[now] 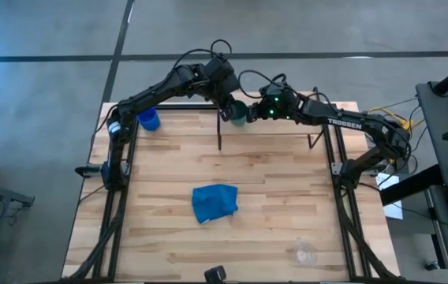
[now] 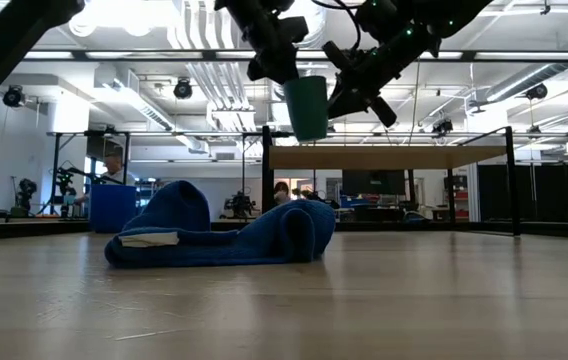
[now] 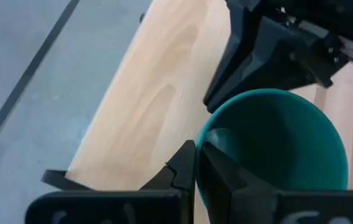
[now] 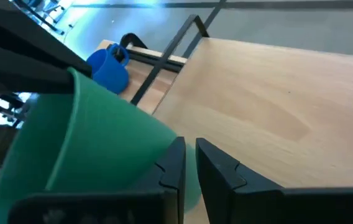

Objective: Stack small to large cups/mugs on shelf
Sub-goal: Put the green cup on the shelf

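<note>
The blue cloth (image 2: 226, 236) lies nearest, while beyond it the left gripper (image 1: 230, 106) pinches the green cup (image 2: 307, 106) above the shelf (image 2: 389, 157), the right gripper's shut fingers beside it, seemingly mid-handover.

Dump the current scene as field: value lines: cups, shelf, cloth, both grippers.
green cup: held in the air above the shelf, upright, opening up
left gripper: fingers shut on the green cup's rim
right gripper: fingers closed down, right beside the green cup; grip cannot be told
blue mug: on the table's far left corner, beside the left arm's base
clear glass: on the table near its front right edge
blue cloth: crumpled, mid-table
shelf load: no cup seen on it
</note>
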### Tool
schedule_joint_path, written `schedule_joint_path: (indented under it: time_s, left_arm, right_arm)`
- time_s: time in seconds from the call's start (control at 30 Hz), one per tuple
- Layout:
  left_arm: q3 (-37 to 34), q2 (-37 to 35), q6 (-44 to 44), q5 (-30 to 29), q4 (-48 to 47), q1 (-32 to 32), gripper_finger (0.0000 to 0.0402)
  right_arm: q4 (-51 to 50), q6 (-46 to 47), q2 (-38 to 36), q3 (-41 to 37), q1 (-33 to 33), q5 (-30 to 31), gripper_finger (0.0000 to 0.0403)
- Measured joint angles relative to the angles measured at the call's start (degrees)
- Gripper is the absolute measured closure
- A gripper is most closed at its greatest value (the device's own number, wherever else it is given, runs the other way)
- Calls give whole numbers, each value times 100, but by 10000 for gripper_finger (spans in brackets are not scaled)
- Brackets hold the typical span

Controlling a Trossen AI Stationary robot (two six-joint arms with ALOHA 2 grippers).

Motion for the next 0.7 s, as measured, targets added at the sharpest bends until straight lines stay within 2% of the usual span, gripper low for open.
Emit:
schedule_joint_path:
  time_s: [0.3,0.7]
  left_arm:
    - [-26,-2,-2,-1,115,125,401]
    - [-57,25,2,-119,111,191,402]
  right_arm:
    - [-38,68,2,-4,0,-199,369]
    - [-150,40,4,-4,0,-4,369]
